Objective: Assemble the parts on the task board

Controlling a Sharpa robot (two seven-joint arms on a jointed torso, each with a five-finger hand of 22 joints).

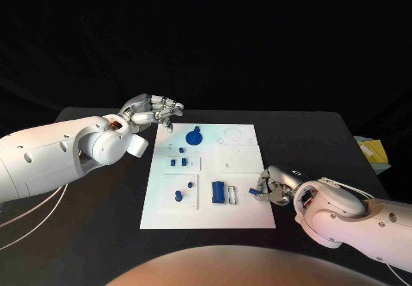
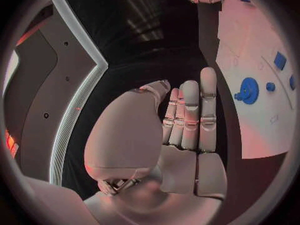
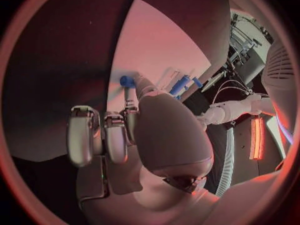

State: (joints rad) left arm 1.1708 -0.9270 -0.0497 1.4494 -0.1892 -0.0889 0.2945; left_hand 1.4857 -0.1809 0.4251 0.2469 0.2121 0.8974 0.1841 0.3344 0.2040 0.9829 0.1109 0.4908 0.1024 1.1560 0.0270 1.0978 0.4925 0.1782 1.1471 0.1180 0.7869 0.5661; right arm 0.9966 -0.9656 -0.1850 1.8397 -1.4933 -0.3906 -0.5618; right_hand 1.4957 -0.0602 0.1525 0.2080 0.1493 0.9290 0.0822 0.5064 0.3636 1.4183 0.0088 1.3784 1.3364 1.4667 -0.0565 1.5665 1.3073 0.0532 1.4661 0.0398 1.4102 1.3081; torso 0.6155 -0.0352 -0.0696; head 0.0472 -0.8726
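My right hand (image 1: 276,189) pinches a small blue part (image 1: 256,192) in its fingers at the near right edge of the white board (image 1: 244,176), ready, I judge, for seating, while my left hand (image 1: 155,112) waits released beyond its far left corner.

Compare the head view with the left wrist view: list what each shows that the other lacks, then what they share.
Head view alone: the task board's near left corner, with two blue pegs.

Left wrist view alone: the left hand's palm side, fingers straight and holding nothing.

Both: the blue gear on the board, and the right hand pinching a small blue part.
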